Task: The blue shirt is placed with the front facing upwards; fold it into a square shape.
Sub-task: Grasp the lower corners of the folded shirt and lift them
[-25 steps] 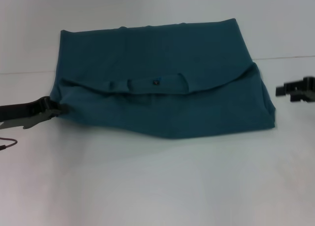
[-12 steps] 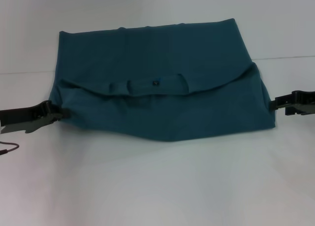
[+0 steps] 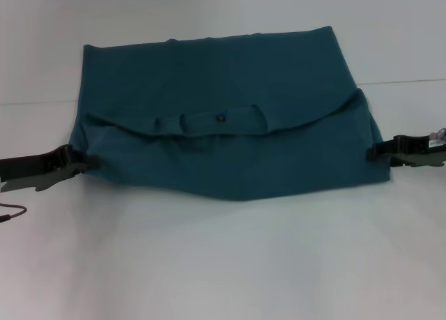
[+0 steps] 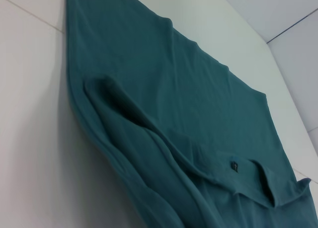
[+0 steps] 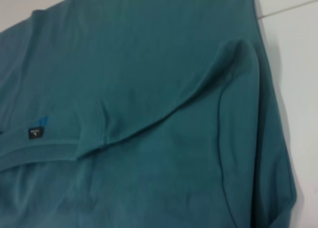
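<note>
The blue shirt lies partly folded on the white table, its near part doubled over toward the far part. The ribbed collar with a small black label curves across the middle. My left gripper sits low at the shirt's left edge, touching the cloth. At the shirt's right edge, my right gripper also meets the cloth. The left wrist view shows the shirt and label. The right wrist view shows the shirt and label. Faint lettering shows on the label.
The white table stretches bare in front of the shirt and behind it. A thin cable lies near the left arm at the picture's left edge.
My right gripper has moved left from off the shirt until it meets the shirt's right edge. The left gripper has shifted slightly at the left edge. The shirt lies almost as before.
</note>
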`<state>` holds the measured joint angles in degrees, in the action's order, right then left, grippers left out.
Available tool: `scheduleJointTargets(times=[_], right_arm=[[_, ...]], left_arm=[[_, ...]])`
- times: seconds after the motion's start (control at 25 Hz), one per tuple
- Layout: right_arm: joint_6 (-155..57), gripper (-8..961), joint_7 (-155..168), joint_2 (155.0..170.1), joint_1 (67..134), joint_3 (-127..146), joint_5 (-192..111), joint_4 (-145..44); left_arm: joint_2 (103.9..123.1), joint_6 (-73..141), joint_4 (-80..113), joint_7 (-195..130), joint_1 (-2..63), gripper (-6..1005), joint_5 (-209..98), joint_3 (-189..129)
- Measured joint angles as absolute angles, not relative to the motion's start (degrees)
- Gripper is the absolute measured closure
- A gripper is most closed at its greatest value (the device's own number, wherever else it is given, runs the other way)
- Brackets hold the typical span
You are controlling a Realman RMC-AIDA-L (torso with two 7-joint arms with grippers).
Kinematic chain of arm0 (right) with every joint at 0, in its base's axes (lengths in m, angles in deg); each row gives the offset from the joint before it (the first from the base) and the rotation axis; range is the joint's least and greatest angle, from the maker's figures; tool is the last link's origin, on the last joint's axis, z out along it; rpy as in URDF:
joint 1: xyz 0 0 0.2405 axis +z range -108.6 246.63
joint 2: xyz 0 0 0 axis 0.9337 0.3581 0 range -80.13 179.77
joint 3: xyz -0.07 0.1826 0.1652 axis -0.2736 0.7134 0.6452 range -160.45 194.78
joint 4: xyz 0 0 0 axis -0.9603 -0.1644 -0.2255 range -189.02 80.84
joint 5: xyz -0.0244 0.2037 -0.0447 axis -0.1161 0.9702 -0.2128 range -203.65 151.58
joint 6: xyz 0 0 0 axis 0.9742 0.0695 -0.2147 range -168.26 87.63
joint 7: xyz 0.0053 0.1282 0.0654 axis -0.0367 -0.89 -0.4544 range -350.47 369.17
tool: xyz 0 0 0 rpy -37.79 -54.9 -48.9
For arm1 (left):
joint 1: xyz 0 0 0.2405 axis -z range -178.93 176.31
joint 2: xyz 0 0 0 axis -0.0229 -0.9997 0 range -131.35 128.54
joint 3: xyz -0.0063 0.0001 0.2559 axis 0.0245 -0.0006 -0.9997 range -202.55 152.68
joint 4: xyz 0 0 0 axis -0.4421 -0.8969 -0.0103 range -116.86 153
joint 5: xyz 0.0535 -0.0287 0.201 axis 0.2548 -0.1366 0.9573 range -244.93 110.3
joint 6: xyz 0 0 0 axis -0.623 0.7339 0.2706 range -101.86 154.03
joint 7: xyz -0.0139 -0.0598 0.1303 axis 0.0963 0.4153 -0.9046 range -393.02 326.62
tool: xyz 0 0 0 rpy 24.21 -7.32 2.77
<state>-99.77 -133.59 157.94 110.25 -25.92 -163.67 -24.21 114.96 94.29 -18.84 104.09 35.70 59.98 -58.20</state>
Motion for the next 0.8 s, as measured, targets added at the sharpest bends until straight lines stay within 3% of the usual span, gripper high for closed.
scheduleJointTargets(times=[0.52, 0.8], right_arm=[[-96.93, 427, -132.99, 159.79, 110.98, -28.05, -163.68, -25.67], [-97.64, 435, -132.86, 159.96, 111.00, -27.32, -162.07, -24.91]], left_arm=[[115.05, 94.36, -18.84, 103.99, 35.60, 967, 59.94, -58.25], [115.05, 94.38, -18.84, 103.99, 35.59, 967, 59.94, -58.25]])
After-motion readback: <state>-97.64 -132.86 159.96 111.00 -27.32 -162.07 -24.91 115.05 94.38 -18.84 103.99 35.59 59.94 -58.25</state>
